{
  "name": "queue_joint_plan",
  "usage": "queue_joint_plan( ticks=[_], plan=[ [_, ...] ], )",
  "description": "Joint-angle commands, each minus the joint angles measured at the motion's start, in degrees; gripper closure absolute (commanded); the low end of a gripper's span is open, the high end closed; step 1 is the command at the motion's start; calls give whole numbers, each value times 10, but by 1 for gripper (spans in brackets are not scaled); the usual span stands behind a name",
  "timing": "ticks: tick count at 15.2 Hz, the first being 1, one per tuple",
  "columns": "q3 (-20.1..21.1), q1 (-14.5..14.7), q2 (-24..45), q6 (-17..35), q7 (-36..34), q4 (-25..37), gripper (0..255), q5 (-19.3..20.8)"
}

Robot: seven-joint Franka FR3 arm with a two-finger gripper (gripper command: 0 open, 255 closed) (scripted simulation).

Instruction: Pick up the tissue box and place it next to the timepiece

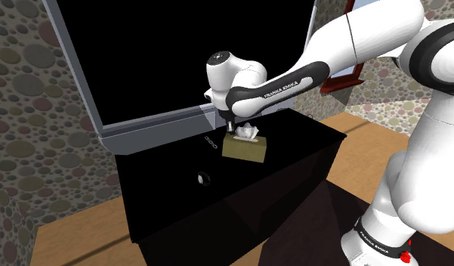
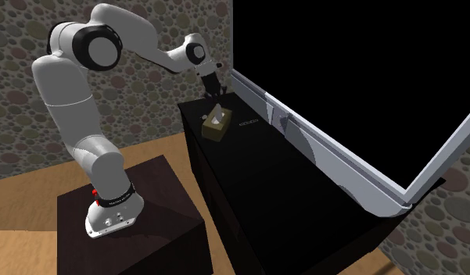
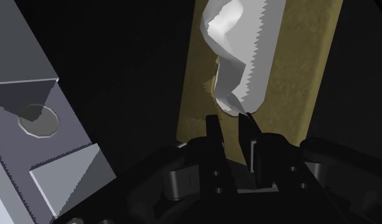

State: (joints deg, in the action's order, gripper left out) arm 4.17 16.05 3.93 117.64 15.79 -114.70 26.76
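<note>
The tissue box (image 1: 245,148) is olive-tan with a white tissue sticking out of its top. It rests on the black cabinet (image 1: 293,162), close to the screen's foot. It also shows from the other side as the box (image 2: 217,125). My black gripper (image 1: 228,125) hangs just above the box's end nearest the screen. In the wrist view my gripper (image 3: 231,127) has its fingers nearly together over the box (image 3: 310,76), by the tissue's tip, clasping nothing. A small ring-shaped timepiece (image 1: 205,178) lies nearer the cabinet's front edge.
A large black screen (image 1: 180,53) with a grey frame stands along the back of the cabinet, and its grey foot (image 3: 37,127) is close beside the gripper. A small flat item (image 1: 211,141) lies by the foot. Beyond the cabinet edges lies wooden floor (image 1: 66,238).
</note>
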Motion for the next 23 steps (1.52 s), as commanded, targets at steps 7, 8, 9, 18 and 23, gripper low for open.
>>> queue_joint_plan(
  ticks=[7,8,9,18,23],
  plan=[
    [-3,-2,25,51,-26,-30,255,17],
    [-4,-2,30,59,-31,-34,255,20],
    [-4,-2,30,59,-31,-34,255,20],
    [-4,-2,30,59,-31,-34,0,20],
    [3,5,13,25,-24,-19,0,9]
  ],
)
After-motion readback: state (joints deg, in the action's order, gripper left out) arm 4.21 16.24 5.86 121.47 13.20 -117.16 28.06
